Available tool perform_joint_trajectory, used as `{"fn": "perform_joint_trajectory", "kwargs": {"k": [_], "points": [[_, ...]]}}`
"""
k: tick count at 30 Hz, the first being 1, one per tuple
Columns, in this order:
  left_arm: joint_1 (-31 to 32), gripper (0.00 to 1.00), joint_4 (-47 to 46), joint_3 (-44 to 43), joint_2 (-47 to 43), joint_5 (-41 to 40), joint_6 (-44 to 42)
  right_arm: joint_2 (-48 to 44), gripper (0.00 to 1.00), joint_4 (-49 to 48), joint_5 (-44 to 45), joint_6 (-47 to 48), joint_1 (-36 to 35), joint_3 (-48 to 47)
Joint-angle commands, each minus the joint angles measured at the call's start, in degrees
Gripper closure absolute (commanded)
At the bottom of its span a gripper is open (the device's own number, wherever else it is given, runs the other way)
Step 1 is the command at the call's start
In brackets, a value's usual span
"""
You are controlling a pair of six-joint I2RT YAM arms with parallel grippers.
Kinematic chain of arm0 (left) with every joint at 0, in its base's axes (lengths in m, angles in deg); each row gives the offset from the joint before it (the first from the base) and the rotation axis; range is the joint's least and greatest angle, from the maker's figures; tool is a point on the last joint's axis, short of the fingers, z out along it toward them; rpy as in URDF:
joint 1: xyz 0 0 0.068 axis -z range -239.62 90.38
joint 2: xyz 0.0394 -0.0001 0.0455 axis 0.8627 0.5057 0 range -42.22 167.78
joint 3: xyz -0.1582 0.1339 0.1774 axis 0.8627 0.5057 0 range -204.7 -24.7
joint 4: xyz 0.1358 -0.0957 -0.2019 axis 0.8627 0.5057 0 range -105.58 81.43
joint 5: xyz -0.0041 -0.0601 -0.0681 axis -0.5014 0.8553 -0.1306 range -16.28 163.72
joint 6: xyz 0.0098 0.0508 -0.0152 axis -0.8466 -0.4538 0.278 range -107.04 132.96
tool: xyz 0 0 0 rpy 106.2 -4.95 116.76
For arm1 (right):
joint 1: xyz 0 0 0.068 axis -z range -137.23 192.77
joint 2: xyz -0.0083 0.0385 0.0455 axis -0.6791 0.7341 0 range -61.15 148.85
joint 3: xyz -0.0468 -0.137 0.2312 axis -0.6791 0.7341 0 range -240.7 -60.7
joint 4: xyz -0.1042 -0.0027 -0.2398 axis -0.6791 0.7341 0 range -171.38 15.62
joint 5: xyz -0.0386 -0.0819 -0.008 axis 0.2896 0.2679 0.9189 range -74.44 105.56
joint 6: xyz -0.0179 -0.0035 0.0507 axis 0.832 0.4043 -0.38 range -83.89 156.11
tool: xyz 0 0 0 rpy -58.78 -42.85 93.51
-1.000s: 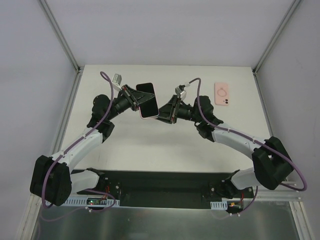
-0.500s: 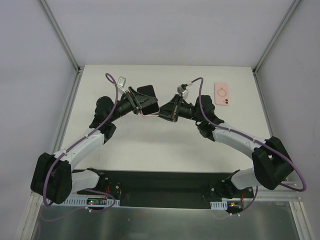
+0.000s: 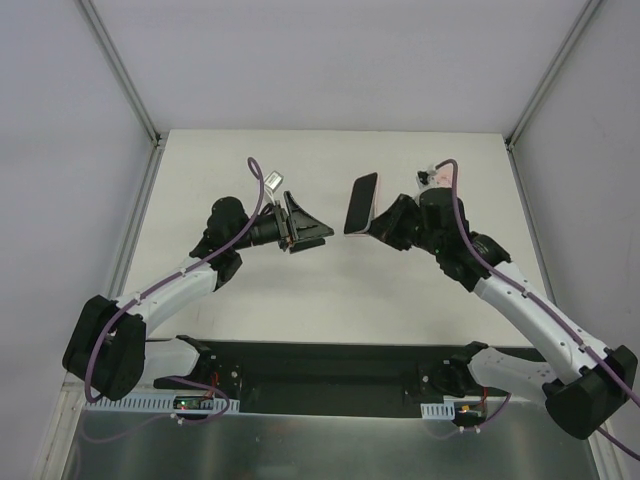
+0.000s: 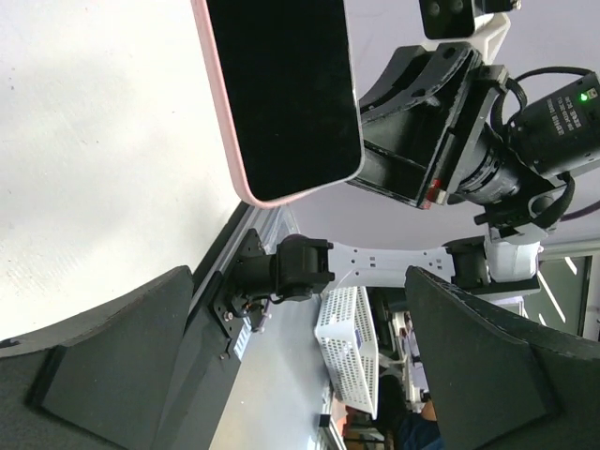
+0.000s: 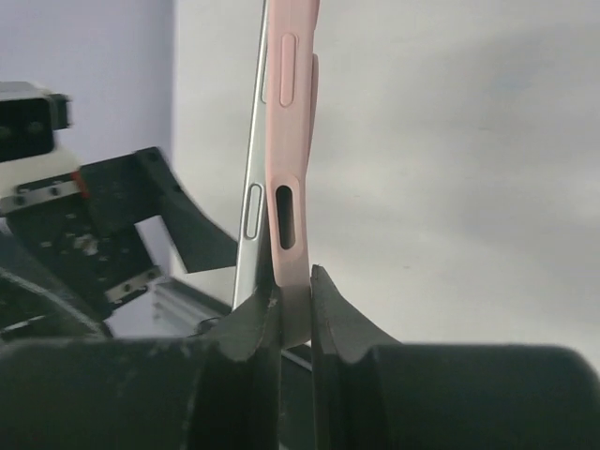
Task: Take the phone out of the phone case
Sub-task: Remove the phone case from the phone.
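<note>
The phone, black screen facing left, stands on edge above the white table, still in its pink phone case. My right gripper is shut on the case's lower edge. The phone's silver side frame runs just beside the case and parts slightly from it near the fingers. In the left wrist view the phone hangs ahead of my left gripper. My left gripper stands wide open with nothing in it, a short way left of the phone.
The black mounting plate with both arm bases runs along the table's near edge. Metal frame rails border the table at left and right. A white perforated basket sits beyond the table.
My left gripper has let go of the phone, opened wide and moved slightly to the right and toward the table's near edge. My right gripper has shut on the case and carried the phone to the right.
</note>
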Motion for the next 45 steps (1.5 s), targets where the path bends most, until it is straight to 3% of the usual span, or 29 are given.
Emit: {"fn": "perform_joint_trajectory", "kwargs": {"k": [1, 8, 15, 19, 26, 29, 39, 45], "points": [[-0.5, 0.06, -1.3, -1.2, 0.0, 1.7, -1.9, -2.9, 0.99, 17.1, 12.5, 12.1, -0.2, -4.6], [-0.6, 0.06, 0.0, -1.6, 0.2, 1.8, -2.2, -1.0, 0.99, 30.7, 17.5, 22.7, -0.6, -3.0], [-0.5, 0.06, 0.4, -1.7, 1.9, 2.5, -1.8, 4.0, 0.99, 34.7, 12.4, 30.2, -2.9, 0.2], [-0.6, 0.06, 0.4, -1.7, 2.6, 2.8, -1.5, 9.1, 0.99, 36.3, 14.8, 31.5, -5.8, 0.2], [-0.5, 0.07, 0.3, -1.4, 2.2, 3.6, -1.6, 11.6, 0.99, 28.7, 22.5, 27.9, -7.4, 5.0], [-0.6, 0.06, 0.5, -1.4, 2.0, 3.8, -1.8, 13.0, 0.94, 27.3, 24.8, 26.9, -8.7, 5.4], [-0.6, 0.07, 0.6, -1.3, 1.9, 4.3, -2.0, 17.2, 0.85, 21.1, 25.4, 24.7, -10.5, 7.6], [-0.6, 0.07, 0.7, -0.6, 1.5, 4.2, -2.1, 20.9, 0.86, 17.1, 26.2, 23.8, -10.9, 9.6]]}}
